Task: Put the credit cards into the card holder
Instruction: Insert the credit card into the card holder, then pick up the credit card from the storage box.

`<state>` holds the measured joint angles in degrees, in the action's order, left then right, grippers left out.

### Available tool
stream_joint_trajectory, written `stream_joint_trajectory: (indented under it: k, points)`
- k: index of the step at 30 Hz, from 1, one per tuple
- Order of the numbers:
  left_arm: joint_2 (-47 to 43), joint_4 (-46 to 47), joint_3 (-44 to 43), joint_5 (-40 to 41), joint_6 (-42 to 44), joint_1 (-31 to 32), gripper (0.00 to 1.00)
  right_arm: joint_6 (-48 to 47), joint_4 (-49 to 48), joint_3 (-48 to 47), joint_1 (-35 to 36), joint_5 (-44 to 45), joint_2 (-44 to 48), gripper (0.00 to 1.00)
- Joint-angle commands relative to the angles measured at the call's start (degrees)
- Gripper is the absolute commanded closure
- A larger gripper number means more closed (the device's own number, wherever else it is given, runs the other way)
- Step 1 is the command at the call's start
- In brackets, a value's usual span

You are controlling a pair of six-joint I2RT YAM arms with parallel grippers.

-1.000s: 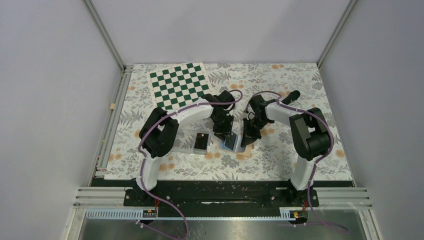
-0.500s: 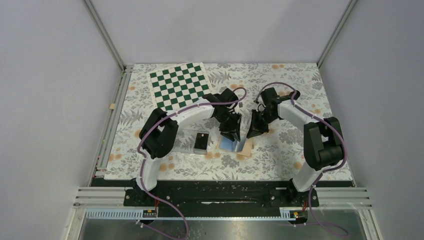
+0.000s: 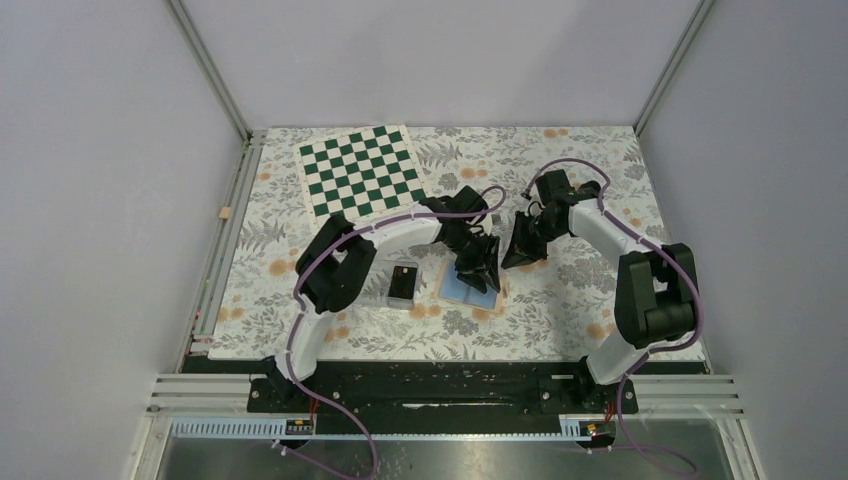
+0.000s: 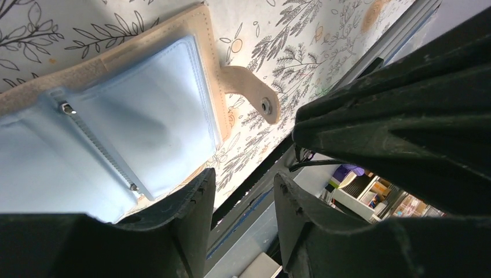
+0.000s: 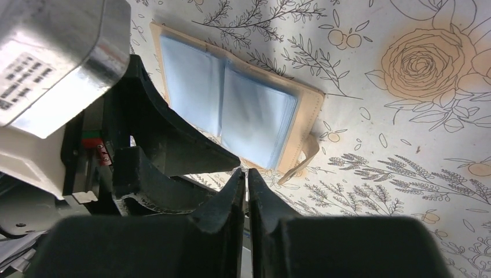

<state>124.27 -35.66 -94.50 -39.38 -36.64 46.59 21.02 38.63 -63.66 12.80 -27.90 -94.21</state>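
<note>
The card holder lies open on the floral mat, light blue lining up, tan snap tab at its edge. It also shows in the right wrist view. My left gripper hovers just over the holder's right part, jaws open and empty. My right gripper is to the right of and behind the holder, shut with nothing seen between its fingers. A black credit card lies in a clear tray left of the holder.
A green and white chessboard mat lies at the back left. The left arm's gripper body fills the left of the right wrist view. The table's near rail runs along the bottom.
My right gripper has drawn back to the right, away from the holder. My left gripper has shifted right over the holder, which now lies flat and open.
</note>
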Motion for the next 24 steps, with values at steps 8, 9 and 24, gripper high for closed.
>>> stream_joint_trajectory:
  k: [8, 9, 24]
  points:
    - [-11.8, 14.1, 3.7, -2.2, -1.8, -3.9, 0.57, -0.9, 1.7, -4.5, 1.1, -2.4, 2.0, 0.83]
    - [-13.5, 16.6, 6.1, -2.6, -3.1, -5.5, 0.57, -0.7, 1.7, -5.1, 1.7, -2.6, 1.5, 0.83]
    - [-35.8, 6.7, 31.4, 2.6, 1.9, -27.5, 0.56, 5.2, 2.0, -21.8, 16.8, -5.4, -11.1, 0.77]
